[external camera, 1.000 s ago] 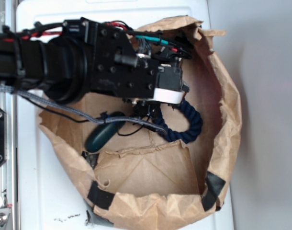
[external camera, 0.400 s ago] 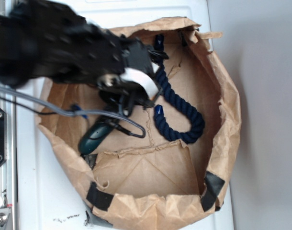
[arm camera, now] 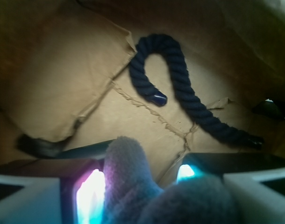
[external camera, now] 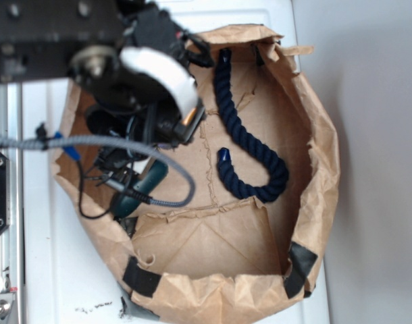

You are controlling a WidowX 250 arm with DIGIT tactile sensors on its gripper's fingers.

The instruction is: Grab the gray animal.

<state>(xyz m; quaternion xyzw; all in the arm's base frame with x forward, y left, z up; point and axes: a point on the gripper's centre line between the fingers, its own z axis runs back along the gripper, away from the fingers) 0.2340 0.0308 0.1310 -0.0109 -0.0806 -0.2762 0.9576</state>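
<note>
In the wrist view the gray animal (arm camera: 128,179), a fuzzy gray plush, fills the space between my jaws, one rounded part sticking up past the fingertips. My gripper (arm camera: 147,161) is shut on it, above the brown paper floor of the bag (arm camera: 63,79). In the exterior view the gripper (external camera: 128,138) hangs over the left side of the bag (external camera: 321,169). There the arm hides the gray animal.
A dark navy rope (external camera: 250,145) (arm camera: 180,88) curls across the bag's floor to the right of the gripper. A dark green capsule (external camera: 144,183) lies under the arm's cables. The bag's crumpled walls rise all round, with black tape patches (external camera: 140,275) at the front.
The arm has swung left and risen toward the exterior camera, uncovering the whole rope. The green capsule has stayed roughly where it was.
</note>
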